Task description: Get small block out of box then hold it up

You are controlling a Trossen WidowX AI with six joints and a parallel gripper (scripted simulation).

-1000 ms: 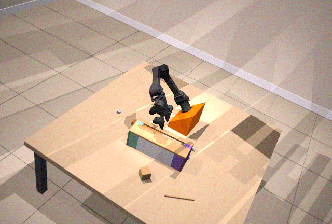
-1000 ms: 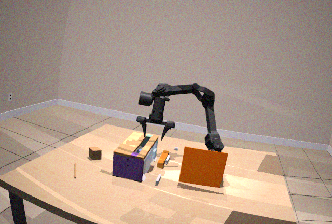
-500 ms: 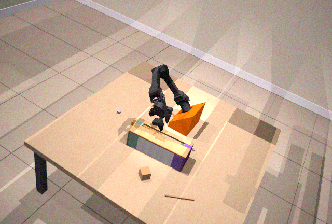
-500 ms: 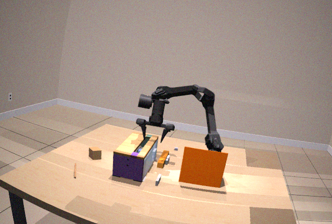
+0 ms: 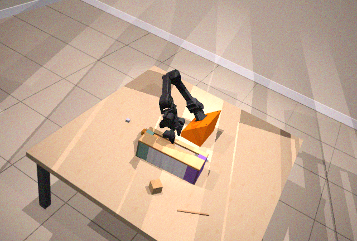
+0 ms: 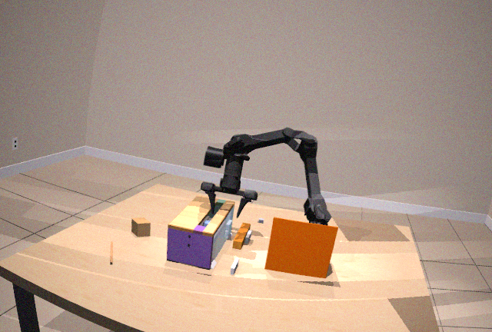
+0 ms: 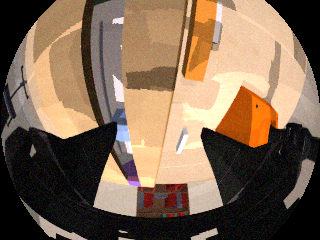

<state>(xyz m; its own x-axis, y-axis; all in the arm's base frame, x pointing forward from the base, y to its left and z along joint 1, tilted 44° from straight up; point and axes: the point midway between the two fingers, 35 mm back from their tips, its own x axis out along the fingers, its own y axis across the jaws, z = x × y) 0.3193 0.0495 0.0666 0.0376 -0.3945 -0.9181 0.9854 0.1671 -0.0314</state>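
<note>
The box (image 5: 173, 163) (image 6: 188, 247) (image 7: 154, 47) has a tan top with a long slot, a purple end and a teal end. A small light-blue block (image 6: 206, 222) (image 7: 123, 135) shows through the slot on the shelf, near the purple end. My gripper (image 5: 171, 137) (image 6: 226, 213) (image 7: 160, 130) is open and empty, pointing down over the box top. One finger reaches into the slot. The other hangs outside, on the clear-fronted side. Between the fingers lies the strip of tan top.
An orange wedge (image 5: 201, 129) (image 6: 300, 247) (image 7: 250, 120) stands by the arm's base. An orange bar (image 6: 241, 235) (image 7: 200, 34) and a white piece (image 6: 234, 265) lie beside the box front. A tan cube (image 5: 155, 186) (image 6: 141, 227), a thin stick (image 5: 192, 212) (image 6: 111, 252) and a tiny white piece (image 5: 128, 120) lie apart.
</note>
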